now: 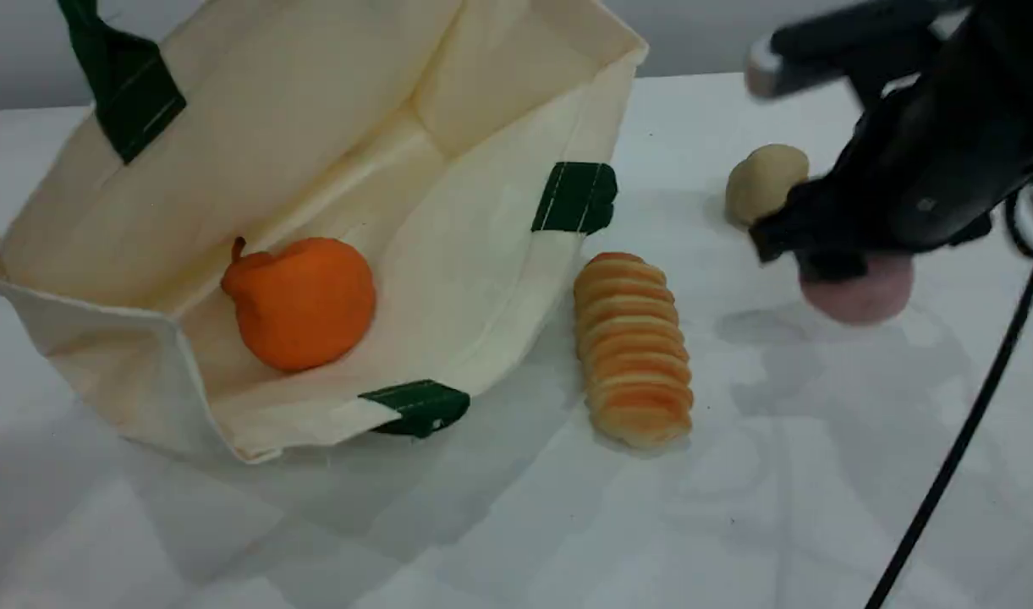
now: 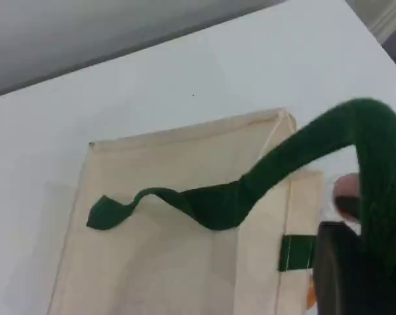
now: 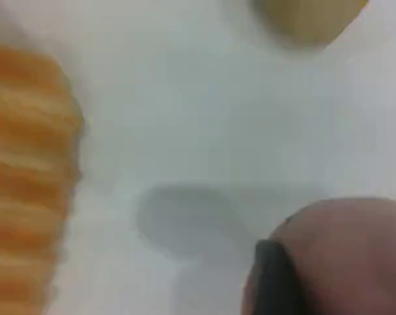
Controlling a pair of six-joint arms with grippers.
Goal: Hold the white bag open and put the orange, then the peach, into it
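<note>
Scene view: the white bag (image 1: pixel 448 279) holds only the orange (image 1: pixel 300 303).

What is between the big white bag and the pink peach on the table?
The ridged bread loaf lies on the table between the white bag and the peach. The scene view shows it best.

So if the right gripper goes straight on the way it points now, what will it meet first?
The peach: the right gripper sits directly over it, apparently already touching. Below lies the table.
</note>
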